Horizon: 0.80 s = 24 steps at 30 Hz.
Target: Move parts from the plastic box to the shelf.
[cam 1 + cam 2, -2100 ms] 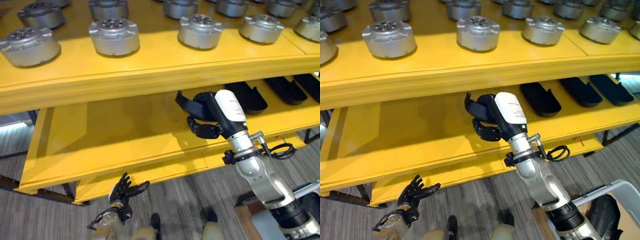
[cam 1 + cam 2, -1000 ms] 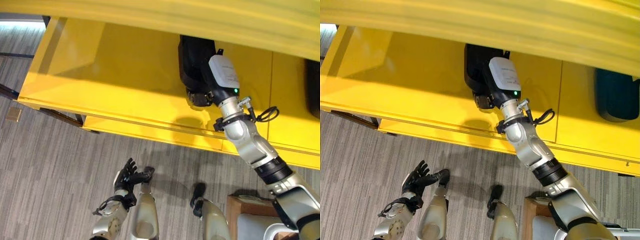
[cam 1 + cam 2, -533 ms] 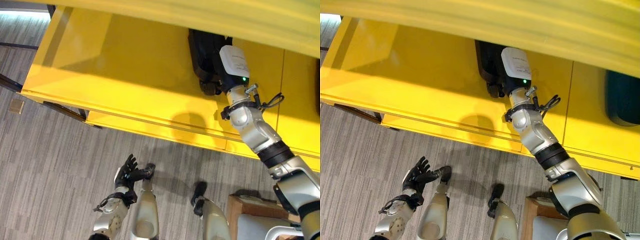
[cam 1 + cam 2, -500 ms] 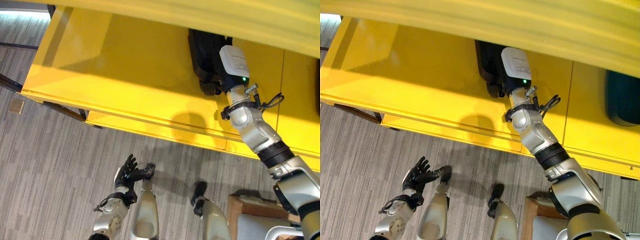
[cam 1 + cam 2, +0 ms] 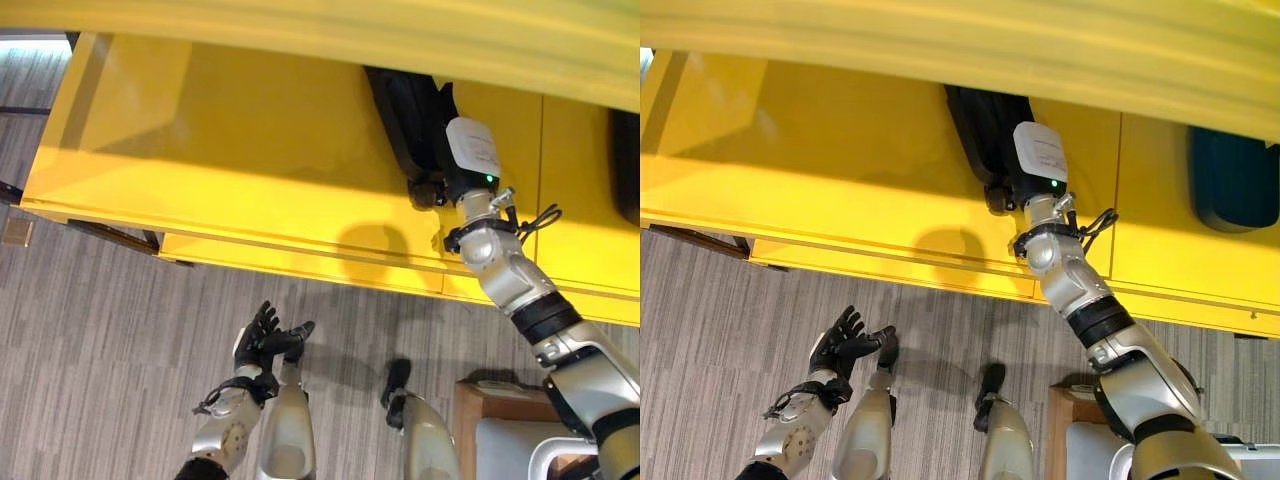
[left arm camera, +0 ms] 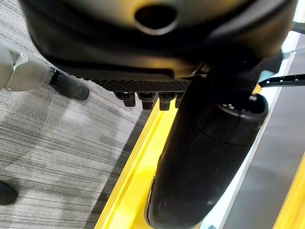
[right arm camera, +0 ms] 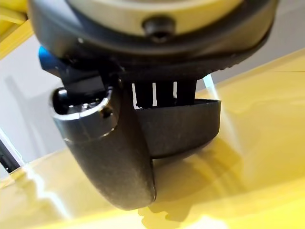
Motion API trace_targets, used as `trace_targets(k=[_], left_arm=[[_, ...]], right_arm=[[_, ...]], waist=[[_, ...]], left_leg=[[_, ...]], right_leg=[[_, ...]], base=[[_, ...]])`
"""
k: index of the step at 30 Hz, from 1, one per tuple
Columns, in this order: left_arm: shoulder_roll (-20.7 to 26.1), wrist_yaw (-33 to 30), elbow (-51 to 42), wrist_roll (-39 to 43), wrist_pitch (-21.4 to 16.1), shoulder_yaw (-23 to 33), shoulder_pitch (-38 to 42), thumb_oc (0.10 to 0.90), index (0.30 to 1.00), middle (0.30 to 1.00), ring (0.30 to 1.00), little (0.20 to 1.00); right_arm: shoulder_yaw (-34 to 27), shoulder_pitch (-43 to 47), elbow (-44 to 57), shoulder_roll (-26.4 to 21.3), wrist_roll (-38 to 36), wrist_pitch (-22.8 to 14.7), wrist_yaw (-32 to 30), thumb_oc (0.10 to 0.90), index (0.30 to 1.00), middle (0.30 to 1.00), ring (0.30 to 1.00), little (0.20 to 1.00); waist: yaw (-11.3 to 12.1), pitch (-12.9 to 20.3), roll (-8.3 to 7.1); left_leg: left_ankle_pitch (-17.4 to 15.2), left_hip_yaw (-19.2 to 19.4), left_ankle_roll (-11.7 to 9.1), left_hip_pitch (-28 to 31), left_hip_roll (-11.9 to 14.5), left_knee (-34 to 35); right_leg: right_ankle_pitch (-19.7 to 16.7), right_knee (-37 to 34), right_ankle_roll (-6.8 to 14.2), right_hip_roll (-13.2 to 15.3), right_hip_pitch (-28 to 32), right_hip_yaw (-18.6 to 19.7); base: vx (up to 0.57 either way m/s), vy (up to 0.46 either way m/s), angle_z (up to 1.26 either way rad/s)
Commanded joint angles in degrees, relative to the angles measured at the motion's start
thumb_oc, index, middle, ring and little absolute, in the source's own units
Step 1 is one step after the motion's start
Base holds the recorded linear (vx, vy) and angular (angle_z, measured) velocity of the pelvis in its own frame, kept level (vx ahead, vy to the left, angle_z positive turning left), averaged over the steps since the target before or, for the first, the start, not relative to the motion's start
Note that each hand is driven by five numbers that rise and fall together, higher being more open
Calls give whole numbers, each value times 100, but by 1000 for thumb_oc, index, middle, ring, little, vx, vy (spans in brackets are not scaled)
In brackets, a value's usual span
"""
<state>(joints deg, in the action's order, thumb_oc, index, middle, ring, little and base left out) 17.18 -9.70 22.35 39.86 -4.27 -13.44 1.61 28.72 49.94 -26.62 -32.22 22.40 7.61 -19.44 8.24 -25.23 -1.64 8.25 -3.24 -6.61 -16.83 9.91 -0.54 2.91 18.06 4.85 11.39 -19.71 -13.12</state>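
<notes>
A long black curved part [image 5: 400, 110] lies lengthwise on the lower yellow shelf [image 5: 200, 150], reaching back under the upper shelf. My right hand [image 5: 428, 190] is at its near end. In the right wrist view the thumb [image 7: 114, 152] curls across the front of the black part [image 7: 186, 129] while the fingers sit behind its rim, just above the shelf surface. Down over the grey floor, my left hand [image 5: 262, 340] hangs with fingers spread and nothing in it; the left wrist view shows its thumb [image 6: 209, 157] beside the shelf's yellow edge.
The upper yellow shelf's front edge [image 5: 400, 30] overhangs the lower one. Another dark part [image 5: 1230, 180] lies on the lower shelf at the far right. Bare shelf stretches to the left of the held part. A seam divides the shelf boards right of my arm.
The camera has tipped down, losing the upper shelf's metal parts. My right hand has carried the black part lower down. The left hand stays low and open.
</notes>
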Motion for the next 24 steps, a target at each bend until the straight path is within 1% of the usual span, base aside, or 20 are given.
trace_targets(k=[1,9,15,18,24], left_arm=[[213,32,-582,18,-471,-107,-78,900,1000,1000,1000,1000],[184,33,-571,-25,-464,-106,-80,900,1000,1000,1000,1000],[149,-27,-562,-40,-452,-94,-66,900,1000,1000,1000,1000],[145,-41,-564,-45,-442,-109,-55,900,1000,1000,1000,1000],[94,-124,-545,-64,-440,-153,-15,900,1000,1000,1000,1000]], right_arm=[[-128,144,313,-255,76,-11,-31,400,300,300,300,300],[-344,-149,437,-183,259,49,-157,400,300,300,300,300],[-747,-422,595,-63,246,142,-468,400,300,300,300,300],[-847,-479,629,-18,229,155,-560,400,300,300,300,300],[-1126,-706,610,225,179,244,-875,400,300,300,300,300]], waist=[[23,-13,-50],[-41,-27,-24],[-84,-42,7],[-88,-47,17],[-119,-55,58]], left_leg=[[-110,64,-1,388,388,63],[-122,83,-1,399,400,53],[-122,94,7,412,401,84],[-132,98,13,416,400,88],[-139,99,30,403,375,100]], right_leg=[[-814,-356,184,384,103,270],[-814,-308,191,374,61,301],[-821,-273,205,380,17,306],[-817,-273,206,387,13,313],[-825,-270,218,404,-4,332]], base=[[0,0,0],[0,0,0],[0,0,0],[3,3,-6],[2,3,-2]])
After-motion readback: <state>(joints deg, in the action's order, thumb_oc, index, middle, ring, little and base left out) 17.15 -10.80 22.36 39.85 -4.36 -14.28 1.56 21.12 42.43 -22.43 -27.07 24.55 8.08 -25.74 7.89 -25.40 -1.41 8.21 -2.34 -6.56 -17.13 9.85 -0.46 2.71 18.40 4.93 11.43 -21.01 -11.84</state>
